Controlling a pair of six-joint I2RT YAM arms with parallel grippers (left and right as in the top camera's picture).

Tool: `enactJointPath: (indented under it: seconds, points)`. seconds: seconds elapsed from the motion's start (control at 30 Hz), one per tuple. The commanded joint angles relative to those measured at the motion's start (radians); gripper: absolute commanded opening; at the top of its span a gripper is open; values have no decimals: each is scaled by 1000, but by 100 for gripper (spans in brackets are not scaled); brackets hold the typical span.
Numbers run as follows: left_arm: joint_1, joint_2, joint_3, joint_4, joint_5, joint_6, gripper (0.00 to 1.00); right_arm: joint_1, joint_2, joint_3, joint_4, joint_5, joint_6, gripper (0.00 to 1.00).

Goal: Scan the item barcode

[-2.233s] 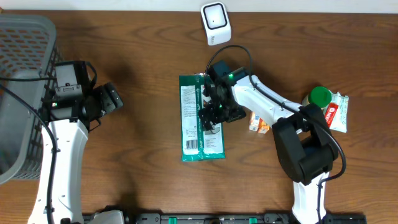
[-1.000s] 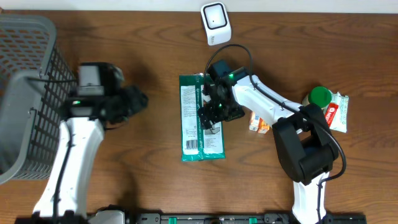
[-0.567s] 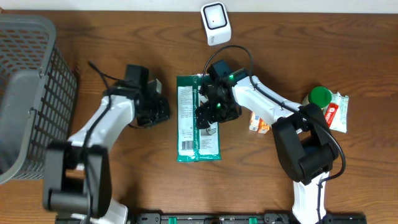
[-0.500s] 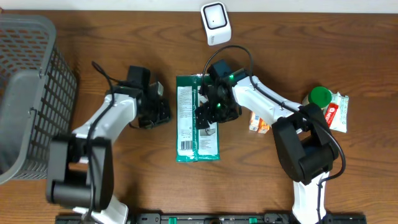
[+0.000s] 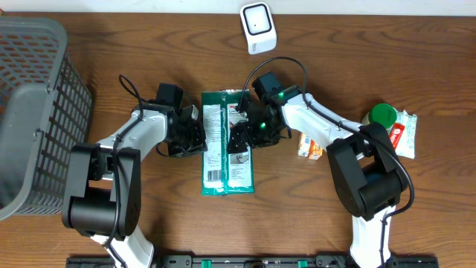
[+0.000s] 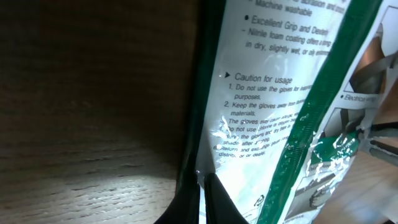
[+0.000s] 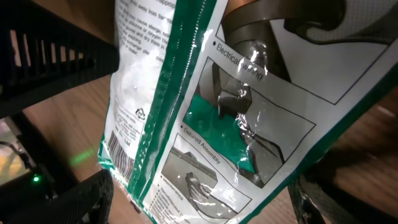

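The glove packet [image 5: 227, 141] lies barcode-up on the table [image 5: 387, 67], near the scanner [image 5: 256, 26]. The left tool [image 5: 198, 138] is pressed together on the packet's left seam, probably to steady it for a lift. The right tool [image 5: 244, 135] straddles the right half, spread wide (squeezing or not, I cannot tell). Half a second ago the packet lay slightly right, with the left tool just beside it.

Grey mesh basket [image 5: 52, 52] at the left edge; green-capped jar [image 5: 383, 116], red-white packet [image 5: 403, 134], orange carton [image 5: 311, 147] far right.
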Motion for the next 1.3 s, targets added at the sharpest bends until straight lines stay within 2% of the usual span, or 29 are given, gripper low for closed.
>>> enactJointPath:
  seconds: [0.0, 0.13, 0.33, 0.53, 0.67, 0.8, 0.97, 1.07, 1.27]
  points:
    - [-1, 9, -11, 1, -43, 21, 8, -2, 17, -26, 2, -42, 15, 86]
    - [-1, 10, -11, 6, -43, 21, 8, 0, 17, -27, 10, -50, 43, 85]
    - [-1, 18, -12, 5, -69, 21, 7, 1, 17, -69, 92, -131, 61, 75]
    - [-1, 19, -13, 10, -69, 21, 8, 5, 17, -106, 180, -212, 64, 72]
    - [-1, 19, -13, 9, -69, 21, 8, 19, 17, -107, 210, -242, 55, 64]
    - [-1, 19, -13, 10, -69, 21, 8, 33, 17, -107, 235, -298, 37, 62]
    - [-1, 19, -13, 12, -69, 21, 7, 58, 17, -107, 264, -303, 37, 44]
    - [-1, 19, -13, 12, -69, 21, 8, 74, 17, -107, 288, -299, 37, 44]
    - [-1, 19, -13, 13, -68, 21, 8, 80, 17, -107, 297, -268, 43, 54]
